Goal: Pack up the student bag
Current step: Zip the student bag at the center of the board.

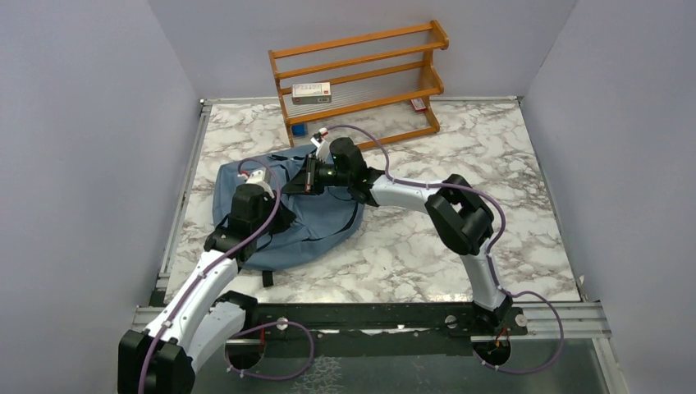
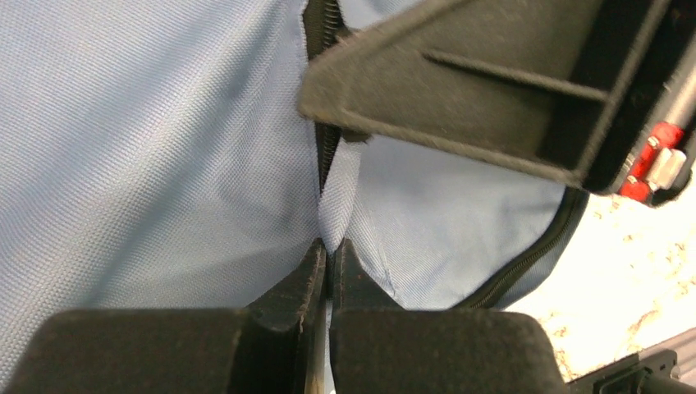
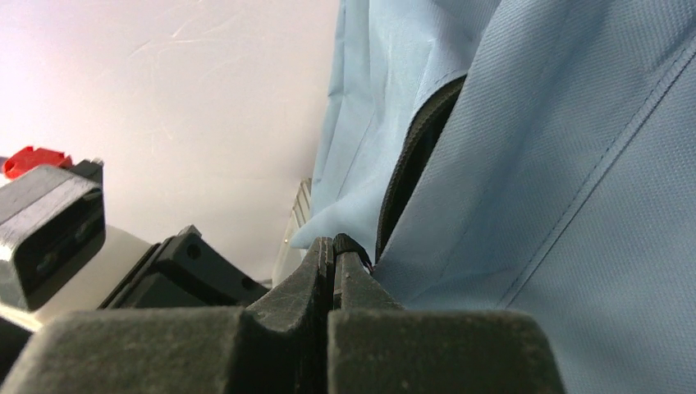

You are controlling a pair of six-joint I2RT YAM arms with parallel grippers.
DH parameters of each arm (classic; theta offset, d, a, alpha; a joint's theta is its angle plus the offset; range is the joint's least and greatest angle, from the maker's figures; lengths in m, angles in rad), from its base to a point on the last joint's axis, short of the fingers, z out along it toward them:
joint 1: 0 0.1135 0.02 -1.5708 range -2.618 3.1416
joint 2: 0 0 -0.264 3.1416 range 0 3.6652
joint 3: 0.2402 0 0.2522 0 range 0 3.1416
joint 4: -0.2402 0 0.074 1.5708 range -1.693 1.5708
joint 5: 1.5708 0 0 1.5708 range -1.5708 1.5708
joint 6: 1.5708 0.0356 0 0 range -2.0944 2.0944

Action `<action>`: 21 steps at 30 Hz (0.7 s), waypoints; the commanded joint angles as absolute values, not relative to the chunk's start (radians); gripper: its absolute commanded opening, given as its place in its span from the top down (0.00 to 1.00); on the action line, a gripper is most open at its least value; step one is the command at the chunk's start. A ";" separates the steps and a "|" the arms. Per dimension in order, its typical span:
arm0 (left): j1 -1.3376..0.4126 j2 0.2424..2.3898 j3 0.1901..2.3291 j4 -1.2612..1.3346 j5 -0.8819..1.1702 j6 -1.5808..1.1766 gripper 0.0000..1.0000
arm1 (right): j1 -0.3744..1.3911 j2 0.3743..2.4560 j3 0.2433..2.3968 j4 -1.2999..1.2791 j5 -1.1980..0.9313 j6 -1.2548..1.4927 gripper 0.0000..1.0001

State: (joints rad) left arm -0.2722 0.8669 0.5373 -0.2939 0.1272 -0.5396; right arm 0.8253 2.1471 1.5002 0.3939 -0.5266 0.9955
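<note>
The student bag [image 1: 316, 223], dusty blue with a black zipper, lies flat at the table's left middle. My left gripper [image 1: 261, 197] stands over its left part. In the left wrist view it [image 2: 331, 246] is shut on a narrow fold of blue fabric [image 2: 341, 185] just below the zipper [image 2: 327, 152]. My right gripper [image 1: 309, 178] reaches in from the right over the bag's upper edge. In the right wrist view it [image 3: 334, 244] is shut on a small black piece at the zipper's edge [image 3: 410, 168]. The two grippers are close together.
A wooden rack [image 1: 361, 74] stands at the back and holds a small white box [image 1: 311, 92]. A red item [image 1: 418, 104] and a blue item [image 1: 299, 129] sit at its foot. Grey walls close in on the left, right and back.
</note>
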 commanded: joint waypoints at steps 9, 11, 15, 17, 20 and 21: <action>-0.461 0.780 0.486 -0.376 0.111 -0.689 1.00 | 0.785 2.160 1.568 0.443 -0.496 0.996 0.99; -0.502 0.780 0.477 -0.380 0.102 -0.716 1.00 | 0.775 2.161 1.574 0.431 -0.493 0.982 0.99; -0.575 0.779 0.460 -0.381 0.071 -0.759 1.00 | 0.756 2.176 1.601 0.403 -0.503 0.955 0.99; -0.604 0.775 0.455 -0.382 0.062 -0.770 1.00 | 0.746 2.190 1.623 0.385 -0.512 0.942 0.99; -0.635 0.761 0.451 -0.405 0.055 -0.785 1.00 | 0.730 2.202 1.632 0.377 -0.517 0.935 1.00; -0.643 0.751 0.445 -0.413 0.052 -0.795 1.00 | 0.726 2.204 1.634 0.374 -0.518 0.928 0.99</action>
State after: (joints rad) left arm -0.5900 0.7822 0.4744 -0.3183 -0.0071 -0.7277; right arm 0.7532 2.1826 1.5799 0.3370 -0.5304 0.9649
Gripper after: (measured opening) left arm 0.014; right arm 0.015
